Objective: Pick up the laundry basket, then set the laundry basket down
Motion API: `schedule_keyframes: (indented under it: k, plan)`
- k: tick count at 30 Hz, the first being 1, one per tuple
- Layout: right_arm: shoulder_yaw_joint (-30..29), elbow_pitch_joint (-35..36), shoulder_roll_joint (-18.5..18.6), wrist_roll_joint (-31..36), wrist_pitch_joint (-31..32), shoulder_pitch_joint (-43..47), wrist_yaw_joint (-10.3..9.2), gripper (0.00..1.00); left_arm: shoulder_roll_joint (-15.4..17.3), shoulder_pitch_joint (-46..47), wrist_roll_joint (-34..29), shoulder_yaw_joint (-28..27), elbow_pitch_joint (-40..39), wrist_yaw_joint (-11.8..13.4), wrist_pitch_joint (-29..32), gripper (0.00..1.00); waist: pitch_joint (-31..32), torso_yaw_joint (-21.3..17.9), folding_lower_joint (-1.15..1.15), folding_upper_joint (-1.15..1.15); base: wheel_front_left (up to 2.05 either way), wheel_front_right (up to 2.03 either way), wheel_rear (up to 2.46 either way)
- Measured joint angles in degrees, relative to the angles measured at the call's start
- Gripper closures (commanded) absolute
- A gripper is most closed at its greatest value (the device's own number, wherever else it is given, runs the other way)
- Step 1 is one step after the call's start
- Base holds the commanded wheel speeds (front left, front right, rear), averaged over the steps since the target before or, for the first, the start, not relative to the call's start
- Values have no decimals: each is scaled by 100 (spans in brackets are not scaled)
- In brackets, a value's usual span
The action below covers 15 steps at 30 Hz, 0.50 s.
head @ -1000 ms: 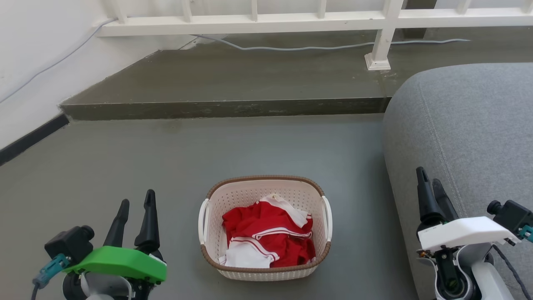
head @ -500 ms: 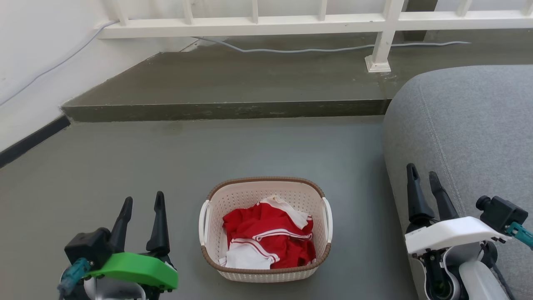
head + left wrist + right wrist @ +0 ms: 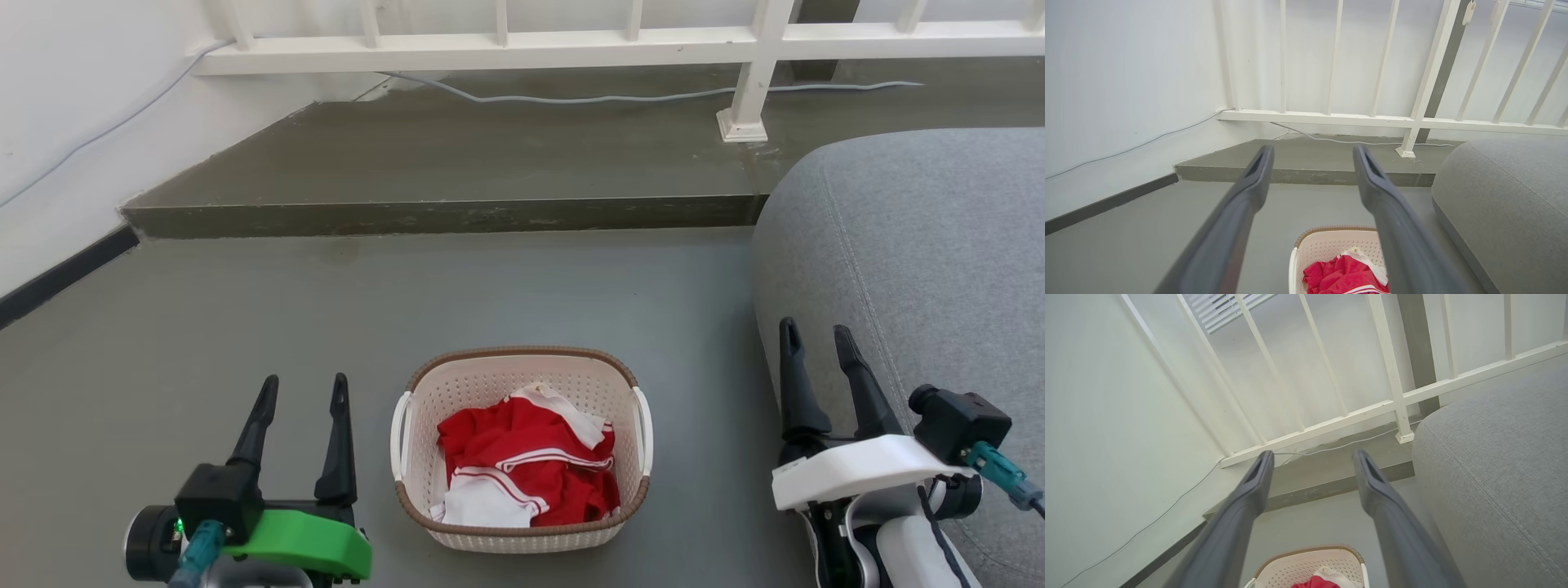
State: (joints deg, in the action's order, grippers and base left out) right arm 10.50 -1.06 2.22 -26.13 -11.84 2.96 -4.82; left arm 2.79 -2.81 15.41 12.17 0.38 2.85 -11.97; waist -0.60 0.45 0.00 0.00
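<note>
Both open with nothing in them: left gripper (image 3: 304, 380) just left of the laundry basket (image 3: 522, 354), right gripper (image 3: 814, 327) off to its right. Basket sits on the floor (image 3: 571, 286) between them. Thin plastic plus a few clothes (image 3: 531, 465), so probably light but flexy; I'd pinch the white side handles (image 3: 397, 433)

Cream laundry basket (image 3: 498, 388), red-and-white clothes (image 3: 531, 469)
Perforated walls, brown woven-look rim, white handles; grey floor (image 3: 326, 310), grey sofa (image 3: 922, 245), white railing (image 3: 490, 39).

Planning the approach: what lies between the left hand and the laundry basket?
Head view: bare grey floor between left hand and cream perforated plastic basket.
</note>
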Motion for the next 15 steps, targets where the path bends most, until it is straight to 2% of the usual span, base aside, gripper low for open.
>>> schedule_keyframes:
  k: [15]
  plan:
    - [250, 269, 7, 999, -258, 86, -229, 0, 1, -96, -991, 196, -219, 159, -246, 0, -54, 21, 0, 0, 0, 0, 0]
